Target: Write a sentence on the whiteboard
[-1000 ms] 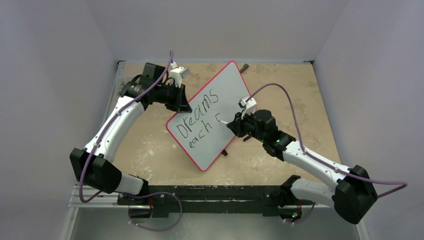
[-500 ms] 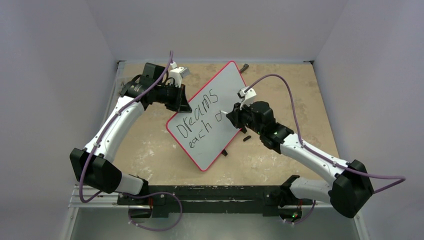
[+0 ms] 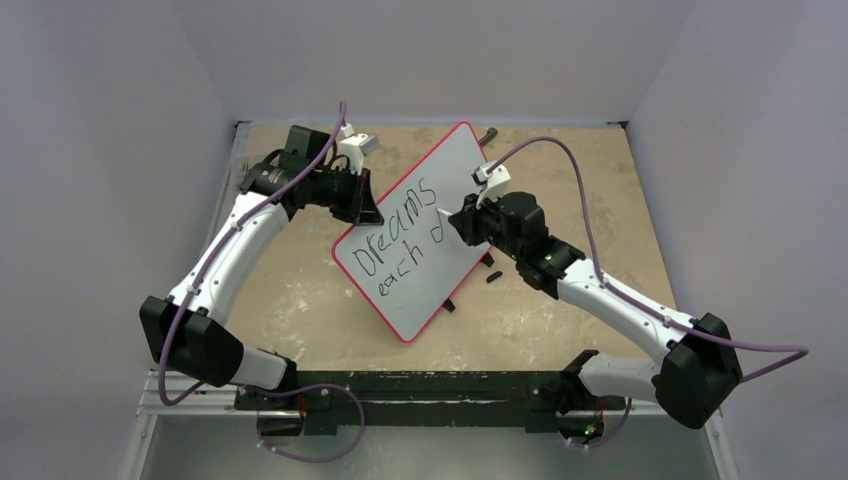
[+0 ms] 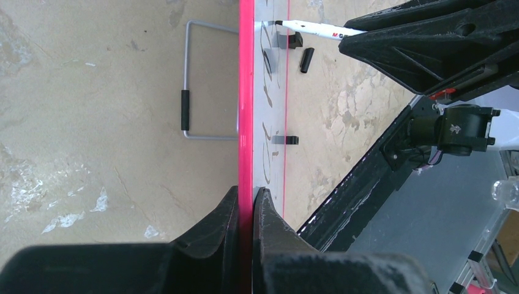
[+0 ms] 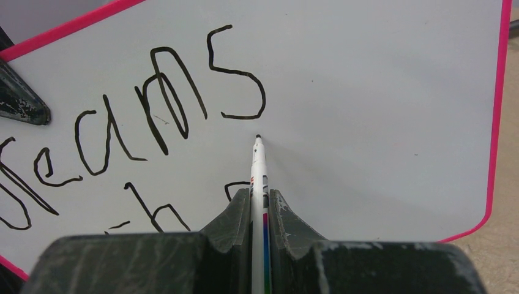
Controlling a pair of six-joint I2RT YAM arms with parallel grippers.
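Note:
The whiteboard (image 3: 458,165), white with a red rim, stands tilted on the tan table. My left gripper (image 3: 372,212) is shut on its upper left rim (image 4: 246,92), one finger on each face. The sentence (image 3: 400,228) in black marker reads "Dreams each" plus a partly drawn letter. My right gripper (image 3: 464,222) is shut on a white marker (image 5: 257,165). The marker's black tip sits on the board just below the "s" of the sentence (image 5: 165,92). The gripper hides part of the newest letter.
A black marker cap (image 3: 492,277) lies on the table right of the board. A wire stand (image 4: 186,110) lies behind the board. Small black clips (image 3: 450,305) sit on the board's lower edge. A black rail (image 3: 400,390) runs along the near edge.
My right gripper has carried the marker up the board, turning a small open curve after "each" into a closed loop with a rising stroke. The left arm and board have not moved.

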